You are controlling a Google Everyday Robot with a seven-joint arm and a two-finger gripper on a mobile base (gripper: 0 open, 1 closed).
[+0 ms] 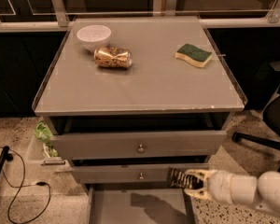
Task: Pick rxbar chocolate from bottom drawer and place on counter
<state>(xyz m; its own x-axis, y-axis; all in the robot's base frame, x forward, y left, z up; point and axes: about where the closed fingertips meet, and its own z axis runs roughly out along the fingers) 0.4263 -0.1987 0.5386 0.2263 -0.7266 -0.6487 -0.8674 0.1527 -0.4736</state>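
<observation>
Camera view — pincer (192, 183) grips rxbar (178, 177) above drawer (112, 210).

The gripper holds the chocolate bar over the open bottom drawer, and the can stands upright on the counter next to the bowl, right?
Not quite: the can lies on its side, as the camera view shows. It is on the counter next to the bowl, and the gripper does hold the rxbar chocolate over the open bottom drawer.

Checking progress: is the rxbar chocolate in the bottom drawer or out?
Out: the gripper, at lower right, holds the rxbar chocolate above the floor of the open bottom drawer.
</observation>
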